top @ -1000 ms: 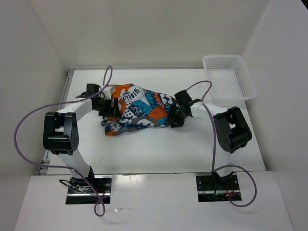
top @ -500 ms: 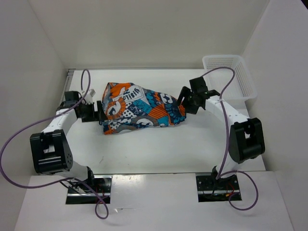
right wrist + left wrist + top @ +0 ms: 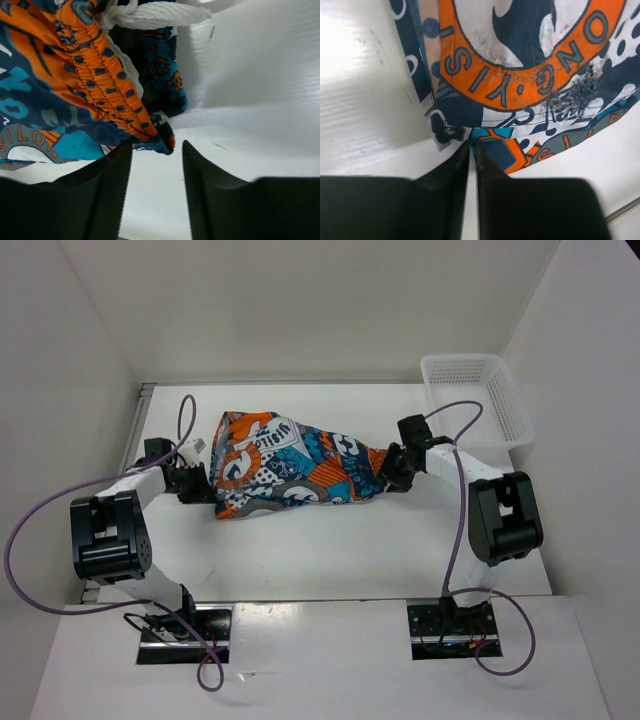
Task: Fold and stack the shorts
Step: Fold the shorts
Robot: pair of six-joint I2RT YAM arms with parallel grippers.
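While the shorts (image 3: pixel 295 468) lie bunched at the middle of the desk (image 3: pixel 330 550), the left hand (image 3: pixel 470 146), narrowed to a slit at their 9 o'clock hem, may or may not have cloth. The right hand (image 3: pixel 156 145) gapes empty at the 3 o'clock waistband. Both should pinch deep and lift evenly. Count: one pair, one basket (image 3: pixel 475 400), two hands.

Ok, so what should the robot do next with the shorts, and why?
Probably nudge the right gripper forward and close it: its jaws are open, and the orange waistband of the shorts sits just beyond its fingertips, not between them. The left gripper is nearly closed at the other end.
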